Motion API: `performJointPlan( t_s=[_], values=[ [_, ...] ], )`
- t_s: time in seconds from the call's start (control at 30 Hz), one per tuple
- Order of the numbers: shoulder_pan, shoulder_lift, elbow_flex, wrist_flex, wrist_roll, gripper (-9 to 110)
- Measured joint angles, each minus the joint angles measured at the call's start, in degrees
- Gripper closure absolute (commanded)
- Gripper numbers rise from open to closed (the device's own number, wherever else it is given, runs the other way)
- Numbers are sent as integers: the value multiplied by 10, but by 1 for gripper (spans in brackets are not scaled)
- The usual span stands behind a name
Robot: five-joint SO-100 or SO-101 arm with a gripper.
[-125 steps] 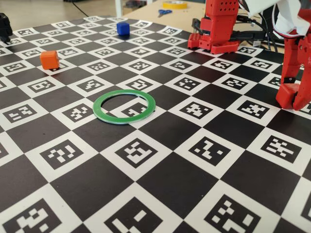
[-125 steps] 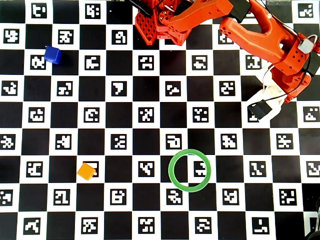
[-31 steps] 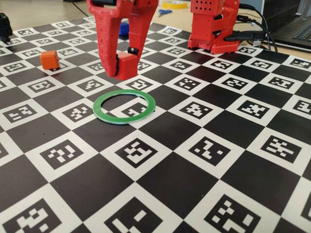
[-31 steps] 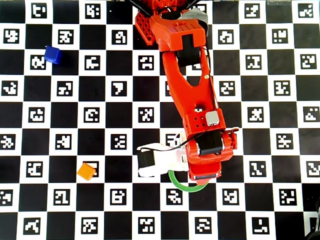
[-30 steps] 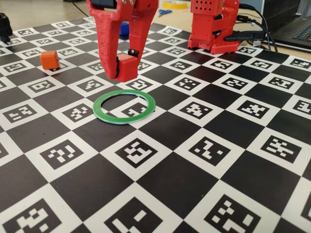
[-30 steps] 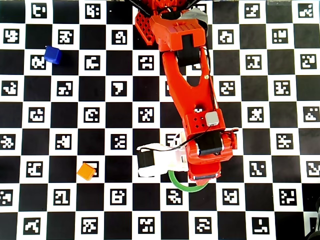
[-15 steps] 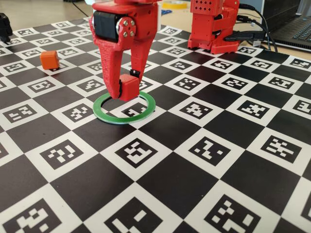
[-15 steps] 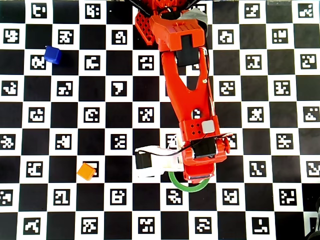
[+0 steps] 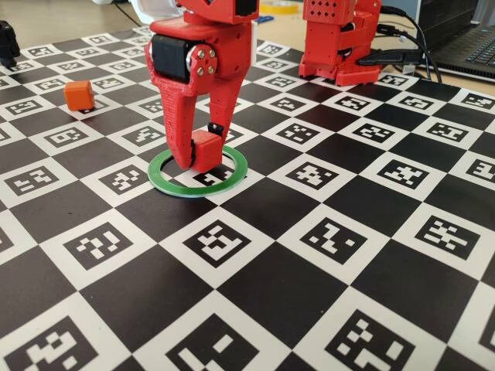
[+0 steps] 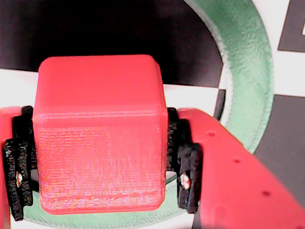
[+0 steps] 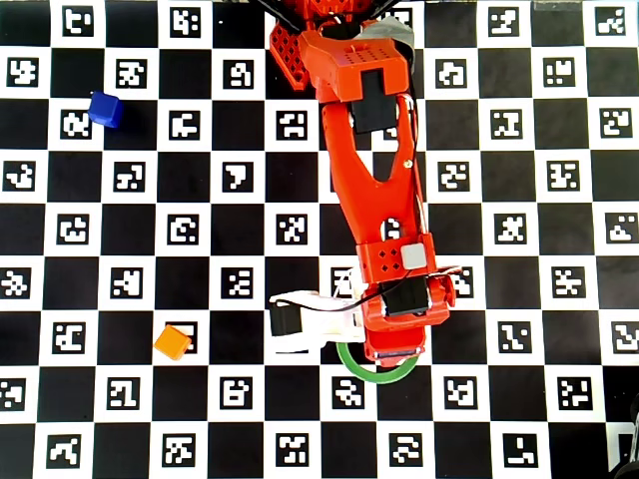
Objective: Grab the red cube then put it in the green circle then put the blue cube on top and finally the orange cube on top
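My gripper is shut on the red cube, which sits squarely between the black pads in the wrist view. The cube hangs low over the open centre of the green circle, at or just above the mat; I cannot tell if it touches. The ring also shows in the wrist view and, partly under the wrist, in the overhead view. The orange cube lies far left on the mat. The blue cube lies at the far left back, seen only in the overhead view.
The checkerboard mat with printed markers covers the table. The arm's red base stands at the back. A laptop and cables lie at the back right, and a dark object at the back left edge.
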Motion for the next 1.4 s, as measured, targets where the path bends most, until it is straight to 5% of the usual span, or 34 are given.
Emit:
performJointPlan(
  t_s=[0.33, 0.5, 0.67, 1.4],
  values=[
    [0, -1, 0, 0, 6, 94],
    [3, -1, 3, -3, 14, 76],
    [6, -2, 4, -1, 15, 70],
    [6, -2, 4, -1, 37, 61]
  ],
)
